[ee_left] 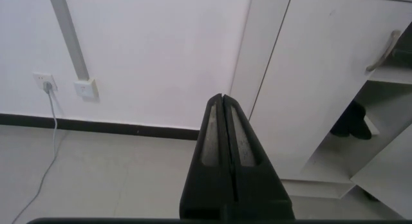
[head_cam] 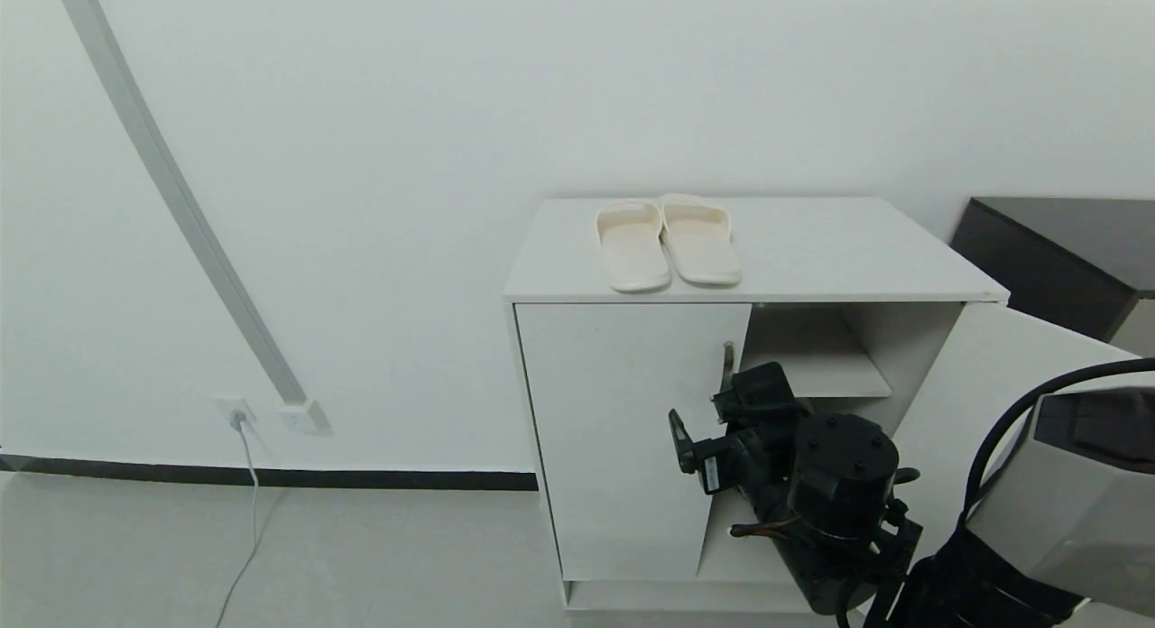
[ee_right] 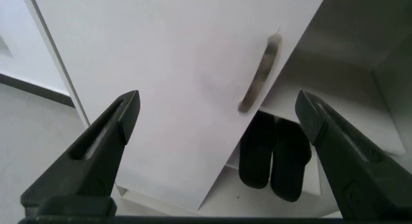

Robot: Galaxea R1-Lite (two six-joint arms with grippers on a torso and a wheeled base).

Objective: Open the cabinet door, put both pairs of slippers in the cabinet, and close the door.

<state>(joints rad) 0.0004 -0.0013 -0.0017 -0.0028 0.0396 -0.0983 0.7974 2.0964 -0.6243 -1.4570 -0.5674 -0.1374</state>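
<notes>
A pair of cream slippers (head_cam: 668, 242) lies side by side on top of the white cabinet (head_cam: 812, 249). The cabinet's right door (head_cam: 993, 375) is swung open, while its left door (head_cam: 623, 429) is closed. A pair of black slippers (ee_right: 273, 156) stands on the bottom shelf inside, also seen in the left wrist view (ee_left: 353, 121). My right gripper (head_cam: 713, 425) is open in front of the left door, just below the door handle (ee_right: 257, 79), with nothing between its fingers. My left gripper (ee_left: 223, 102) is shut and empty, low and to the left of the cabinet.
A dark cabinet (head_cam: 1065, 249) stands to the right of the open door. On the wall at left are a socket with a plugged cable (head_cam: 236, 418) and a slanted grey conduit (head_cam: 171, 186). Bare floor (head_cam: 271, 556) lies left of the cabinet.
</notes>
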